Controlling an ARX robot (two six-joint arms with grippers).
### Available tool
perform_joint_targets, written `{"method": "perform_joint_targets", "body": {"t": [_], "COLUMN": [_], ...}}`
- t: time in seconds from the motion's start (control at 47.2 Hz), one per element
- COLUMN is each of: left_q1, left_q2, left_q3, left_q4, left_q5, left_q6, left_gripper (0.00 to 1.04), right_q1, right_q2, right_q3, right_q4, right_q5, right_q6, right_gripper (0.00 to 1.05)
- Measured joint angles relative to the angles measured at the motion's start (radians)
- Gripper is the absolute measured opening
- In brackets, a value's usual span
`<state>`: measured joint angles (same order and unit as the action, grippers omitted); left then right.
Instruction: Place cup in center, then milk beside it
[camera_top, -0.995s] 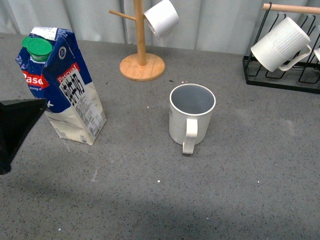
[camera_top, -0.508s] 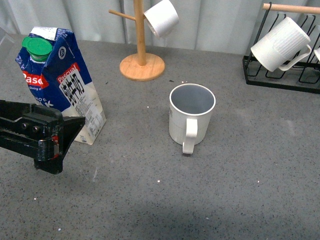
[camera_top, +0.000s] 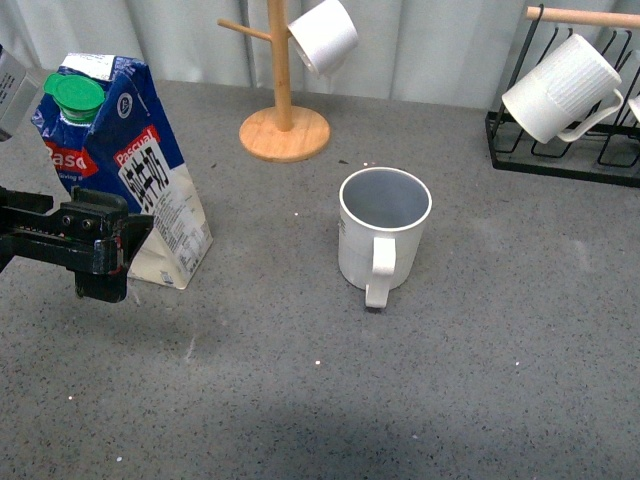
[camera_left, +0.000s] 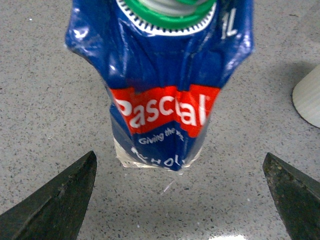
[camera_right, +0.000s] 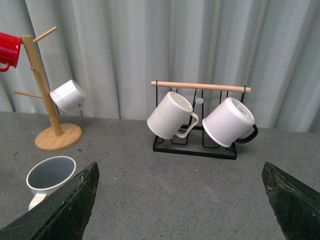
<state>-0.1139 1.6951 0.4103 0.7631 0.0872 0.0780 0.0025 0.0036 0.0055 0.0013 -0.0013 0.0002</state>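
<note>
Tabletop: dark grey speckled surface with a few white flecks and a shadow band along the near edge. Backdrop is a pale pleated curtain across the whole far side.

Milk is upright at far left, well apart from the cup and creased around the top. Green screw cap. Red label reads "Pascual", with "Giving the…" under it, rest unclear. "1L" is printed by the cap, and there are black Chinese characters on the white side panel.

Cup is upright near the middle of the tabletop, handle toward the near side, grey-blue inside, empty. The dark print near the rim is too small to read.

Left gripper is at the carton's near side with fingers spread wide. The carton sits in line with the gap, with no contact visible.

Right gripper is spread wide with nothing between the fingers. It is raised and faces the far side.

Far side:
- wooden mug tree carrying a small white cup and a red mug
- black wire rack at far right with a wooden bar, holding a ribbed white mug and a second white mug
</note>
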Motion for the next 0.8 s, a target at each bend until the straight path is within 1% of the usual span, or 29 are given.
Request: {"method": "perform_joint_targets", "body": {"t": [0.085, 0.445, 0.804], "left_q1": [0.008, 0.015, 0.034], "left_q2": [0.019, 0.049, 0.106], "left_q3": [0.015, 0.065, 0.131], "left_q4": [0.007, 0.007, 0.006], "left_q5": [-0.01, 0.018, -0.005], "left_q6": [0.008, -0.003, -0.023], "left_gripper": [0.98, 0.98, 0.98], "right_q1": [0.0, 0.0, 0.0], "right_q2": [0.0, 0.0, 0.0], "right_q3": [0.0, 0.0, 0.0], "right_q4": [0.0, 0.0, 0.0], "right_q5": [0.0, 0.0, 0.0], "right_q6": [0.0, 0.0, 0.0], "right_gripper": [0.95, 0.95, 0.95]}}
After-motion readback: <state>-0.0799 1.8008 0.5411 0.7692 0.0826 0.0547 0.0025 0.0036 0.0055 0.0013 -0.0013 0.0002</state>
